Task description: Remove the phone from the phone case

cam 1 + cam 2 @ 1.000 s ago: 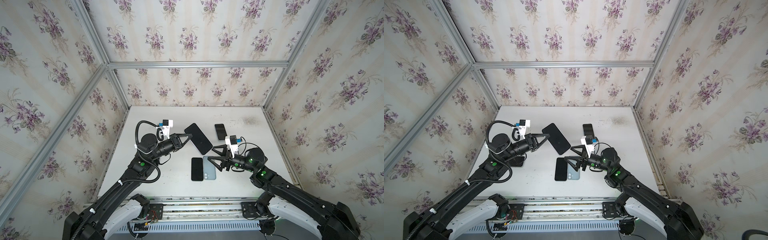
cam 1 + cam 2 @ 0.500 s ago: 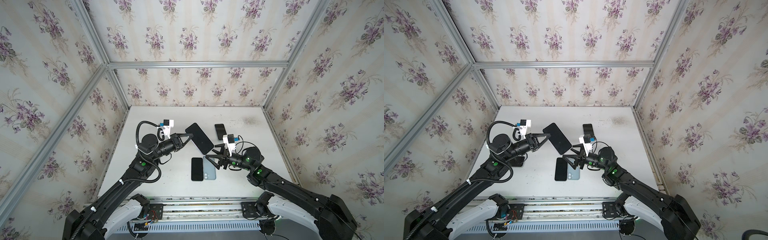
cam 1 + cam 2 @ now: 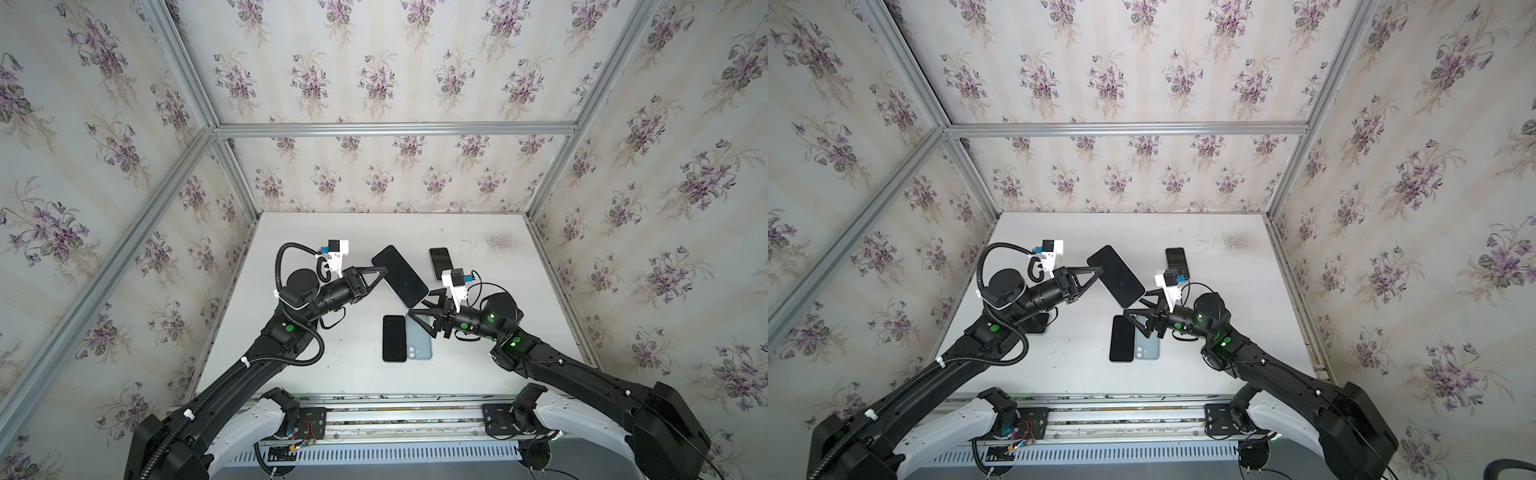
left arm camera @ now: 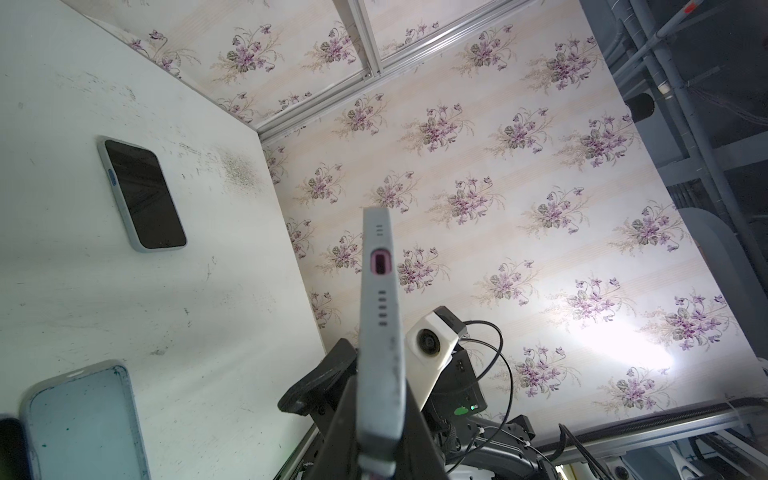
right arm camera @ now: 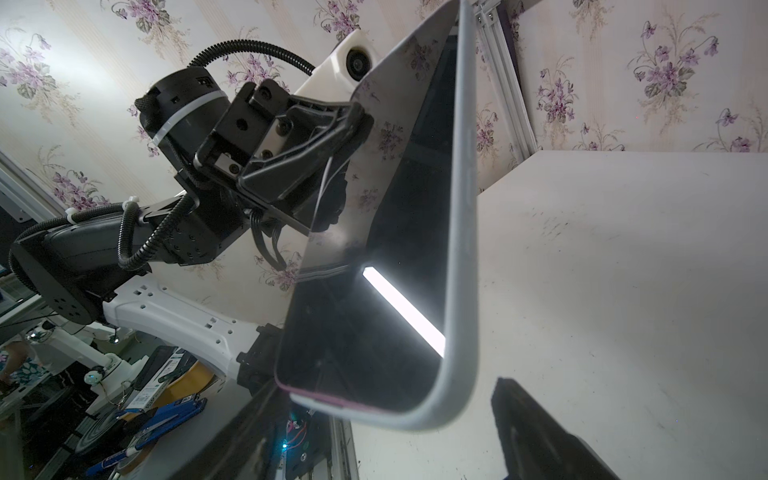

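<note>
Both top views, left gripper: clenched on one long edge of the grey-cased phone, a large slab of black glass in a pale grey soft shell, held off the white table.
Both top views, right gripper: jaws spread, one on each side of that phone's nearest corner; contact cannot be judged from here.
Top views, below the right jaws: a bare black phone and a pale blue slab with lens rings lie flat and touching; one finger covers the slab's far end.
Top views, beyond the right jaws: a small dark-screened phone in a pale sleeve, partly behind the wrist camera.
A top view, hard to make out: a dark object half hidden under the left arm.
Left wrist view, phone: edge-on, with a pink-rimmed port cut-out, rising from between the left jaws, which clamp both faces.
Left wrist view, right finger: just beside the phone's edge.
Left wrist view, cut off: the black phone is a sliver at the frame edge, and the blue slab is also cropped.
Right wrist view, phone: its rounded corner sits between the released right jaws, with a thin pink line between glass and grey rim.
Right wrist view, fingers: one stands clear of the rim with table showing between; the other is too dark to tell.
Right wrist view, left jaws: pinching the phone's far long edge.
</note>
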Controlling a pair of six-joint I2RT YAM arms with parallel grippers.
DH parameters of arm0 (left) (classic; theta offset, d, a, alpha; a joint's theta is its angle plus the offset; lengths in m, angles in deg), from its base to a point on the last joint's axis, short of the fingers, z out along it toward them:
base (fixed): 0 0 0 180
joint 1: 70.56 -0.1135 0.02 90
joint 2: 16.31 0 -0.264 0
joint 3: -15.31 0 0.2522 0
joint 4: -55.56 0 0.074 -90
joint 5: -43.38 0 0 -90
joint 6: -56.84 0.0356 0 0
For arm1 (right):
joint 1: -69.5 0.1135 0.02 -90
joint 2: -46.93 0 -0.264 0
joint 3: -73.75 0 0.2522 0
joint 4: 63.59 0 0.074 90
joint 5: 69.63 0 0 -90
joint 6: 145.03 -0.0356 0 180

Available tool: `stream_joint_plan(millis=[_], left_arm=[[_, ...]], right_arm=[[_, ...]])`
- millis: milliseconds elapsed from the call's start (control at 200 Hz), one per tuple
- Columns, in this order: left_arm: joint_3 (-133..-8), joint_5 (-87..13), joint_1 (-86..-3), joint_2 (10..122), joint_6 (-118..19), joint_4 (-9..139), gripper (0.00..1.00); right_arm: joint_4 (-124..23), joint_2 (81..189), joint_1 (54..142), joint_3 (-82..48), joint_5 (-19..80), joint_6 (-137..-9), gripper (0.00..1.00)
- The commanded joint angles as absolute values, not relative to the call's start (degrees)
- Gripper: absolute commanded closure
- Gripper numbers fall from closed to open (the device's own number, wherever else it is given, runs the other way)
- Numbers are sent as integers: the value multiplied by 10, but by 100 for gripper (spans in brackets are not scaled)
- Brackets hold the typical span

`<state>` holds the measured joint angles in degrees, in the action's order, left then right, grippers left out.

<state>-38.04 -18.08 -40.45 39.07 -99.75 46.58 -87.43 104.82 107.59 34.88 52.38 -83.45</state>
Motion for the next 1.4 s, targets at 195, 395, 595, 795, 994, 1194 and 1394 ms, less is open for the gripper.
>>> stream_joint_plan(millis=[195, 395, 595, 795, 994, 1194, 1394], left_arm=[[-384, -138, -391, 397, -1039, 380, 100], [-388, -136, -395, 392, -1033, 390, 100], [-429, -99, -425, 388, -957, 489, 100], [-546, -11, -440, 429, -732, 662, 100], [-675, 36, -440, 473, -416, 899, 100], [-673, 78, -442, 451, -248, 946, 100], [-686, 126, -445, 443, -218, 946, 100]], right_arm=[[-857, 1069, 1075, 336, 438, -826, 24], [-816, 1031, 1074, 362, 415, -803, 11], [-645, 901, 1072, 380, 423, -713, 1], [-480, 837, 1042, 328, 408, -643, 1], [-502, 868, 1016, 290, 474, -629, 2], [-473, 910, 1016, 233, 523, -584, 6], [-450, 953, 1017, 196, 624, -518, 22]])
